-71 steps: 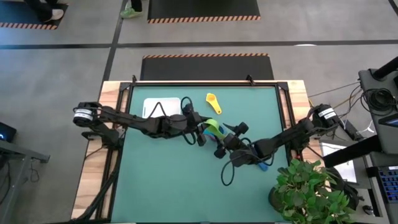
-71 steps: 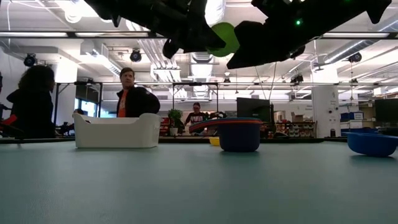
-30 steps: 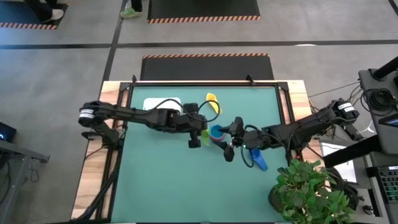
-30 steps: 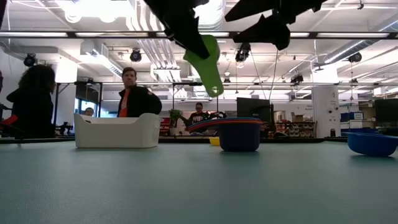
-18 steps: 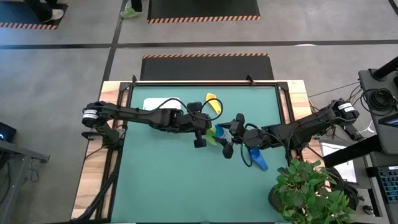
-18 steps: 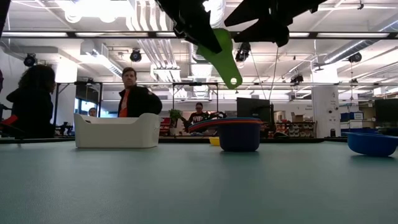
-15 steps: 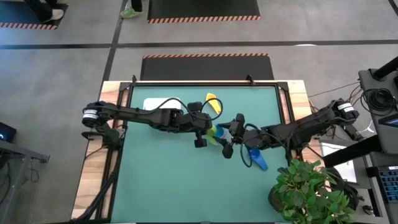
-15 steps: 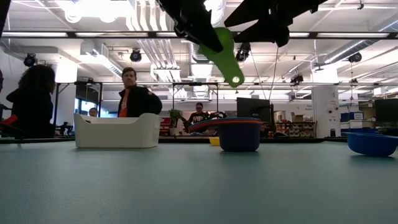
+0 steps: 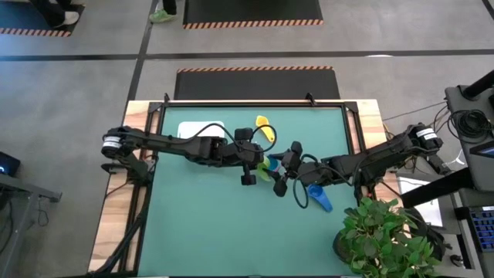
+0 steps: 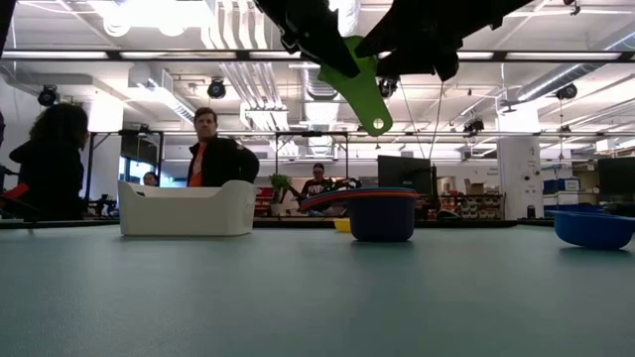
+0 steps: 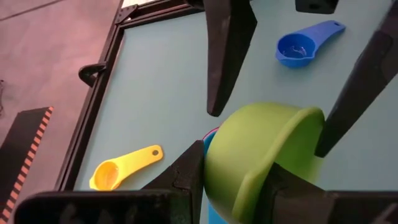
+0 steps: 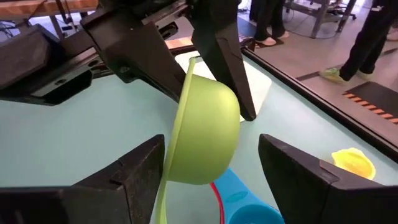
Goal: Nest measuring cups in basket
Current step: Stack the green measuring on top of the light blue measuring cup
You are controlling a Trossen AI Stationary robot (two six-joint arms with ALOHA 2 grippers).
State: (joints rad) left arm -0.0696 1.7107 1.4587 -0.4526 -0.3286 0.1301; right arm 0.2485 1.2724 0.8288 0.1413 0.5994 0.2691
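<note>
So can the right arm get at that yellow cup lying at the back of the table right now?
Probably not directly. The right gripper is open around the green cup that the left gripper holds, and both arms crowd the way to the yellow cup.

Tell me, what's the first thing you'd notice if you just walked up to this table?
The bright green cup hangs in the air over the middle of the table, gripped by the left hand, with the right hand open right beside it. Under it sits a stack of cups with a dark blue one outermost, and the white basket waits off to the side.
</note>
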